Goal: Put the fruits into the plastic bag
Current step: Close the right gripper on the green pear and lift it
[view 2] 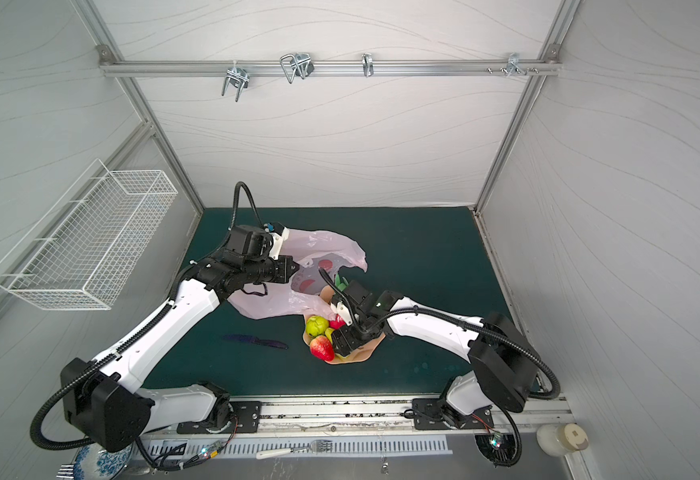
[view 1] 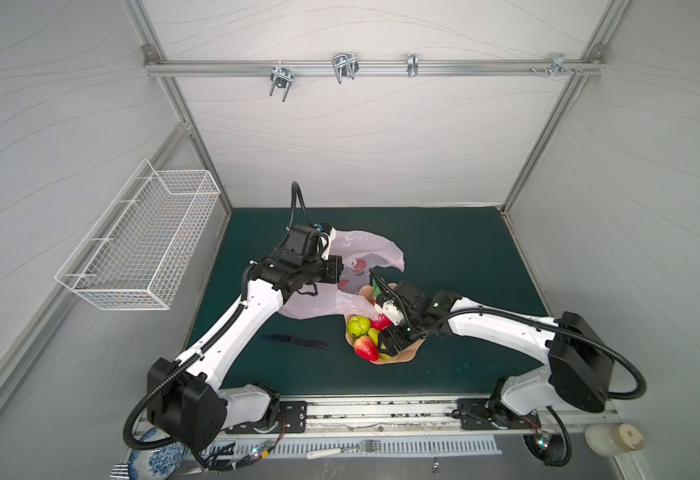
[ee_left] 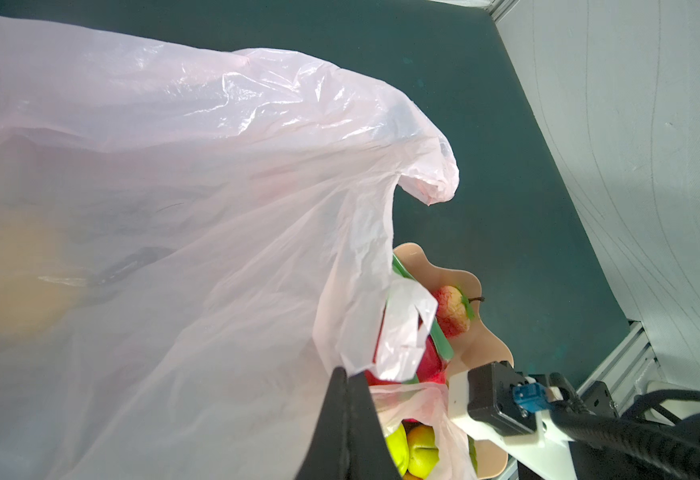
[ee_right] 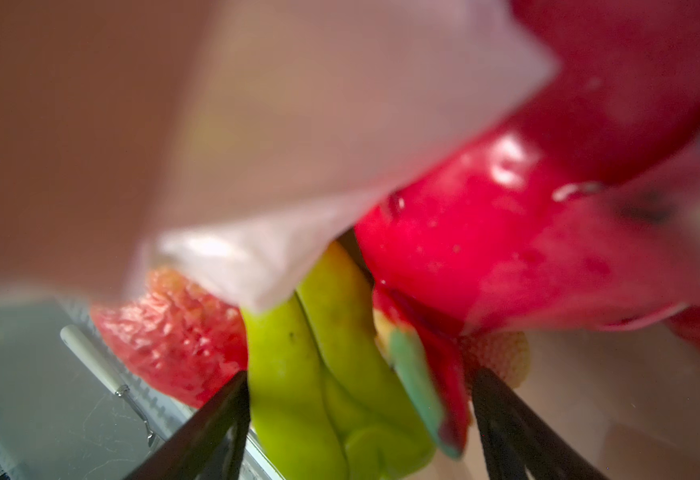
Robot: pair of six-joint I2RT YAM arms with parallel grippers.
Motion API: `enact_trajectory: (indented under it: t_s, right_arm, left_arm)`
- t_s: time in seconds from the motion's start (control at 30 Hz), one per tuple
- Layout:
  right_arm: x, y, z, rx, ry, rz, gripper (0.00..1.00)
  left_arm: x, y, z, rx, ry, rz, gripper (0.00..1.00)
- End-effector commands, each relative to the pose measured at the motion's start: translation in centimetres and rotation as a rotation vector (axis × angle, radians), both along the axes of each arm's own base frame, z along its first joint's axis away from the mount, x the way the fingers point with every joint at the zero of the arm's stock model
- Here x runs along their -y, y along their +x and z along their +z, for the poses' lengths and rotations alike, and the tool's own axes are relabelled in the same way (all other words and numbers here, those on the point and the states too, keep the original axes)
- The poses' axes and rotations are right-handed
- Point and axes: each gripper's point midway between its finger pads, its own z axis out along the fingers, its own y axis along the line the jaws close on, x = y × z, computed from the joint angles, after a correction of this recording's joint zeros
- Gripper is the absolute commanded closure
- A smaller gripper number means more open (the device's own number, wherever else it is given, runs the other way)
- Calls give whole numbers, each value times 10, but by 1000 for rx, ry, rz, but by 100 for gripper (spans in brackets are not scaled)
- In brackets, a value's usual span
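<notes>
Jaws of the left gripper are closed on the rim of the plastic bag. In both top views the bag is held up and open above the green desk, its open edge draped against the peach bowl. The right gripper reaches down into that bowl among the fruits: a green fruit, a strawberry and the dragon fruit, all in the bowl. A dark knife lies on the desk near the bowl. Left wrist view: the left gripper pinches a fold of bag film. Beyond it, the bowl holds a wrinkled red fruit and the dragon fruit. Right wrist view: the right gripper has its jaws wide apart, with the green fruit and a green-tipped dragon fruit scale between them. Contact cannot be told. Bag film overhangs the fruits, and the strawberry sits alongside.
</notes>
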Motion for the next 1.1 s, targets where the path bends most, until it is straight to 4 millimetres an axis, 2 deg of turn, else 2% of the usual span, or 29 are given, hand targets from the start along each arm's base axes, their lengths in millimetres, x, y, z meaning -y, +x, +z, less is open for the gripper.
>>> enact_trajectory:
  t_s: [0.0, 0.13, 0.27, 0.57, 0.73, 1.07]
  right_arm:
    - [4, -2, -11, 2, -31, 20, 16]
    - [6, -1, -14, 9, -45, 15, 18]
    - [7, -1, -13, 16, -46, 12, 25]
    - [17, 3, 3, 65, -51, -12, 38]
    - [20, 4, 13, 89, -39, -23, 50]
    - [30, 0, 35, 109, -20, -40, 56]
  left_arm:
    - [2, 3, 10, 35, -14, -11, 100]
    - [2, 3, 10, 35, -14, -11, 100]
    - [2, 3, 10, 35, -13, -12, 100]
    - [2, 2, 9, 32, -13, -15, 100]
    - [2, 1, 9, 32, -14, -16, 100]
    - [2, 0, 10, 34, -16, -17, 100]
